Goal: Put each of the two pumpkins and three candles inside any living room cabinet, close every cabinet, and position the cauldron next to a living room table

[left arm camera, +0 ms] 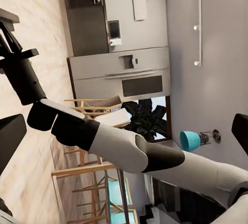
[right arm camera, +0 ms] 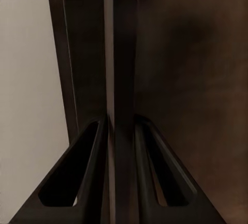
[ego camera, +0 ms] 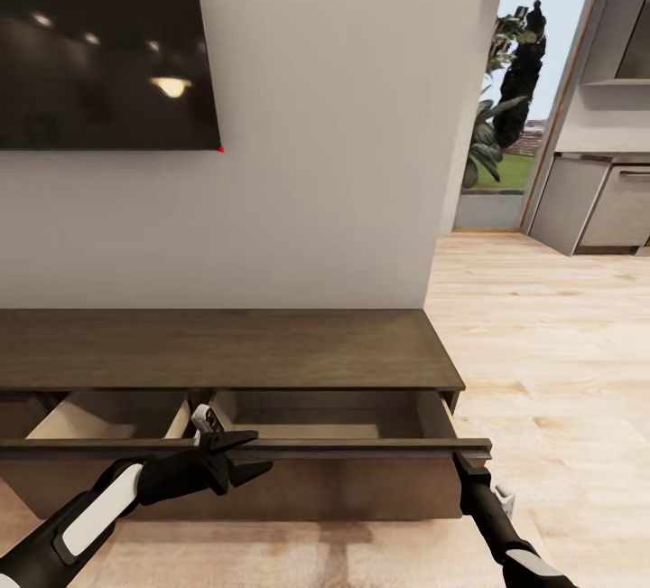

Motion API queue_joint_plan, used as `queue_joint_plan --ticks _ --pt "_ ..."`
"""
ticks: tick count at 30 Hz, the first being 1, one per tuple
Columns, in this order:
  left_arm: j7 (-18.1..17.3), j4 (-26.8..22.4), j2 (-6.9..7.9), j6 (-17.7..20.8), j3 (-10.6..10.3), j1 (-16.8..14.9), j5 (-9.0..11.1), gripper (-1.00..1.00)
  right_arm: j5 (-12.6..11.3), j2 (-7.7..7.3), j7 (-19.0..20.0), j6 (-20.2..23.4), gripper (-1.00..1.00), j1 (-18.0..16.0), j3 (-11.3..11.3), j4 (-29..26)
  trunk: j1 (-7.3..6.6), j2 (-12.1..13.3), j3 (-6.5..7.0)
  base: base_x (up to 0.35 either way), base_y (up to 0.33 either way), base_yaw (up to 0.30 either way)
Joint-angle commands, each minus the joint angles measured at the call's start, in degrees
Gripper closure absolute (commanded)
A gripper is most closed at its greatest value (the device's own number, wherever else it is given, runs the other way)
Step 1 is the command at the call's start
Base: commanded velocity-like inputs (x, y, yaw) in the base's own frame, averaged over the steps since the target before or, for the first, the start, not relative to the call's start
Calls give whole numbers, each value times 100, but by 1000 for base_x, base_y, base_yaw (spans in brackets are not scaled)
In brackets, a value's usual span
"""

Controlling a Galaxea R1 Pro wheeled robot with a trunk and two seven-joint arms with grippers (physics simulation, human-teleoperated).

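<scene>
The cabinet (ego camera: 226,349) is seen with drawers pulled out. Its right drawer front (ego camera: 361,449) is pinched between the right gripper (right arm camera: 123,131) fingers. The left gripper (ego camera: 236,452) is spread apart at that front's left end.

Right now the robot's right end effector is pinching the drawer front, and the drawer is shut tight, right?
Not quite. The right end effector does pinch the drawer front, but the drawer is pulled open, not shut. The head view shows its light wood inside under the cabinet top.
</scene>
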Motion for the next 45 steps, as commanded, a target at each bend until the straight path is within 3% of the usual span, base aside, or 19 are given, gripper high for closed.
queue_joint_plan --ticks 1,12,13,18,22,45 --pt "-13 3 4 25 -18 -6 26 -100 -108 -3 224 75 100 -8 -81 -132 -2 -3 -4 0 0 0" --pt "-13 6 3 25 -18 -6 23 -100 -110 -3 203 59 100 -8 -84 -129 -2 -3 -4 0 0 0" --pt "-4 10 36 8 -19 3 15 -100 -49 -10 50 23 100 -16 69 29 -1 -4 -6 -145 0 0" --pt "-4 11 38 8 -22 3 15 -100 -43 -13 44 22 100 -8 65 54 -1 -4 -6 -43 0 0" --pt "11 11 -41 4 9 3 7 -100 -34 -11 117 15 100 8 69 78 -1 -4 -6 -9 0 0" --pt "13 11 -56 0 8 3 6 -100 -41 -10 366 -15 100 10 69 99 -1 -4 -6 -51 0 0"
